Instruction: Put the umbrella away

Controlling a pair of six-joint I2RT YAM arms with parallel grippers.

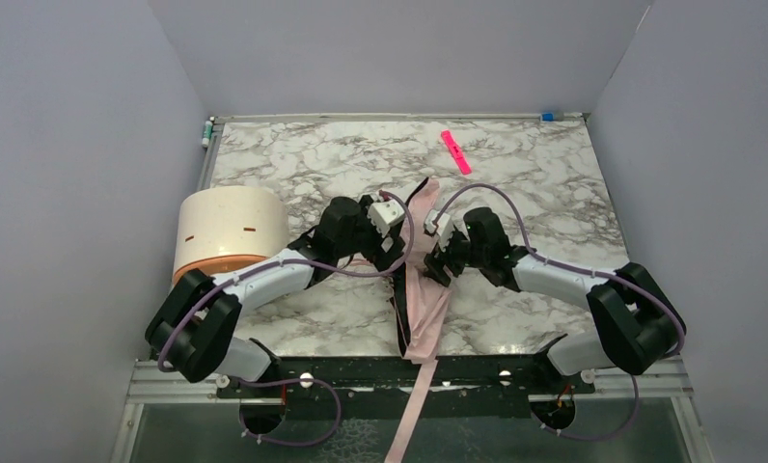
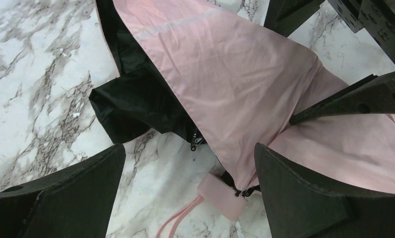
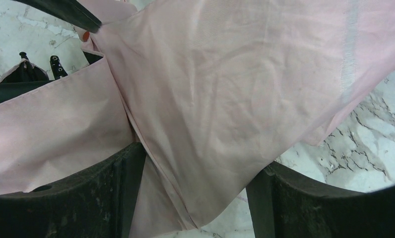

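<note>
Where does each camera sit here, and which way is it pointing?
Top: above and behind the bases, looking down on the table; both arms show.
Left wrist: on the left arm, looking down at the umbrella; the left fingers frame the bottom.
Right wrist: on the right arm, looking down at the umbrella's cloth; the right fingers at the bottom.
Shared: all three see the umbrella.
</note>
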